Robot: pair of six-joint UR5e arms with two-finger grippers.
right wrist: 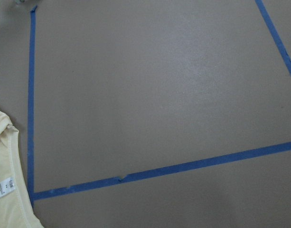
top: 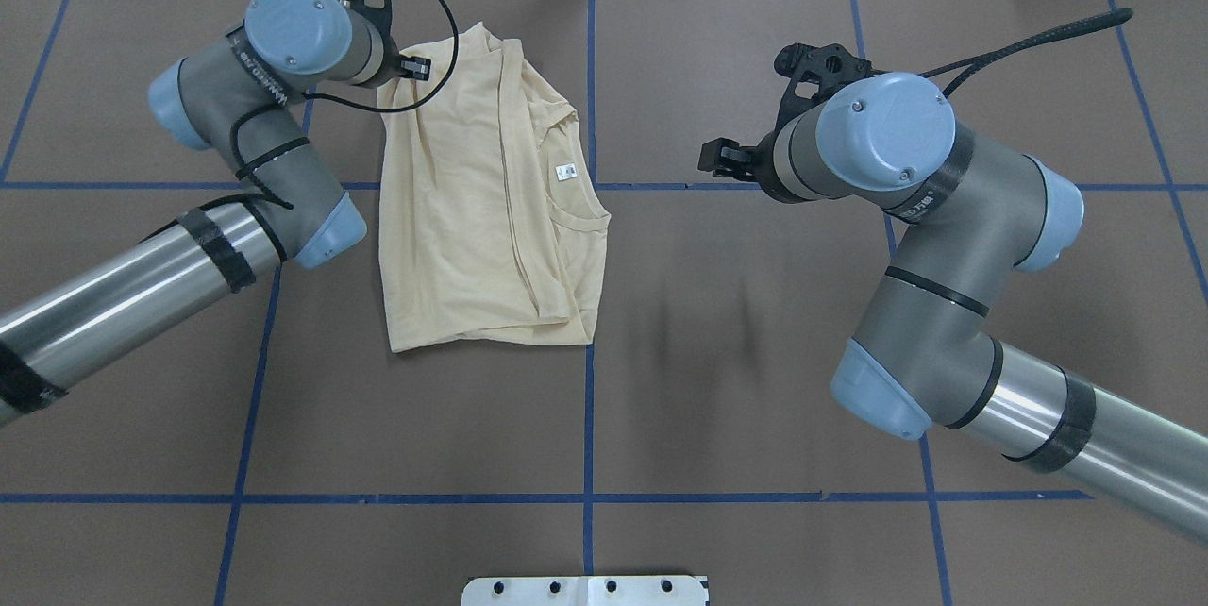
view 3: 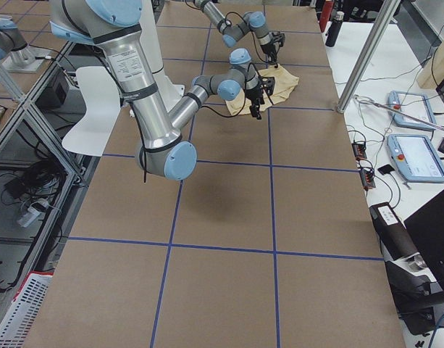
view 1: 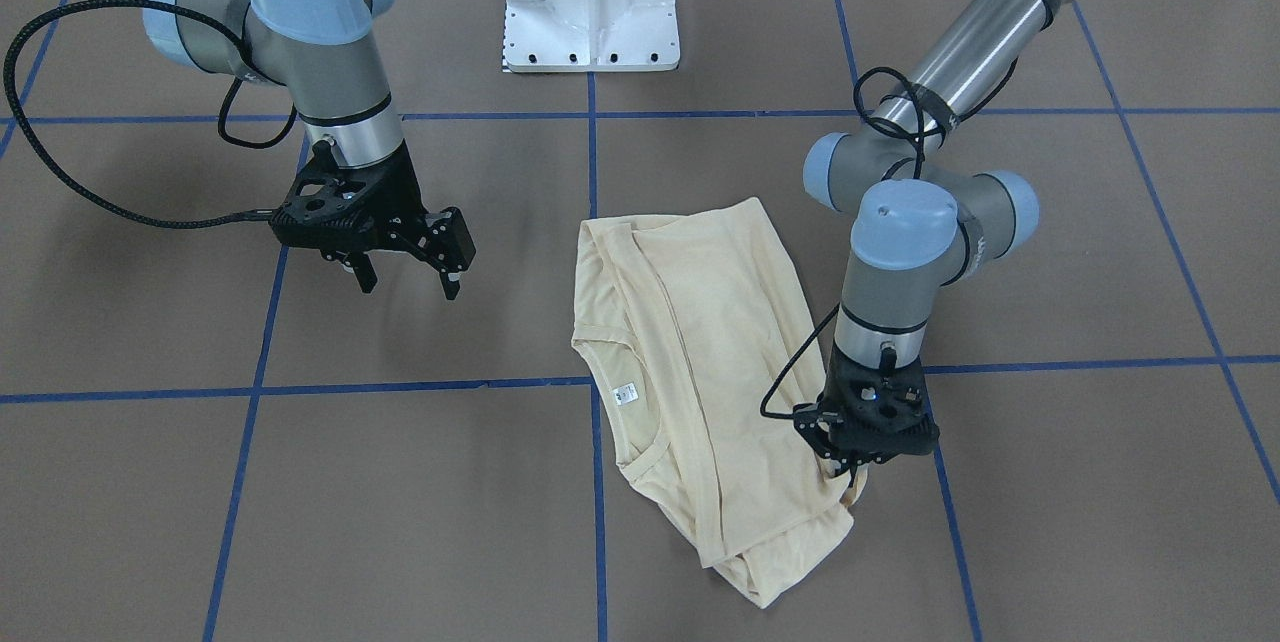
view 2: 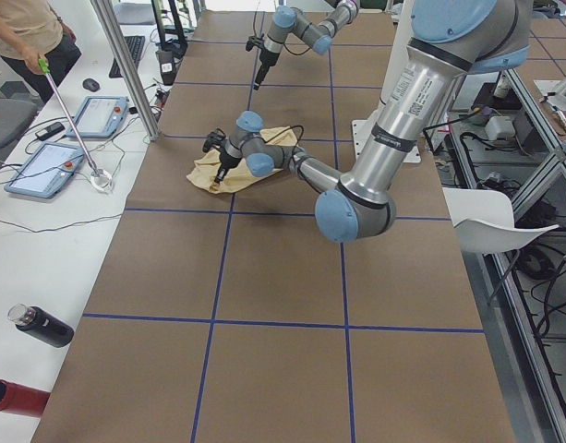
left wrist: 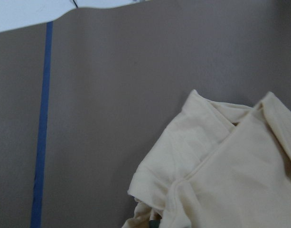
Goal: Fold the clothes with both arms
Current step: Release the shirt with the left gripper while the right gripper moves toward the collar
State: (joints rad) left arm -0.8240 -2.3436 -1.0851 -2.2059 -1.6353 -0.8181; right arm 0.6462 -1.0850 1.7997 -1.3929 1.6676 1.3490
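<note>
The pale cream-yellow T-shirt [view 1: 700, 352] lies folded on the brown table, its neck and small white label up and its print hidden. It also shows in the overhead view [top: 472, 210]. My left gripper [view 1: 848, 470] points down at the shirt's outer edge, near a sleeve corner, and looks shut on a pinch of fabric. The left wrist view shows that bunched corner [left wrist: 154, 209]. My right gripper [view 1: 410, 284] is open and empty. It hangs above bare table, well apart from the shirt. The right wrist view shows mostly bare table, with the shirt's neck edge and label [right wrist: 5, 183] at its left edge.
The white pedestal base [view 1: 590, 2] stands at the robot's side of the table. Blue tape lines [view 1: 300, 389] grid the brown surface. In the left side view a person [view 2: 24, 28] stands by tablets, and a dark bottle [view 2: 42, 325] lies on the white side bench.
</note>
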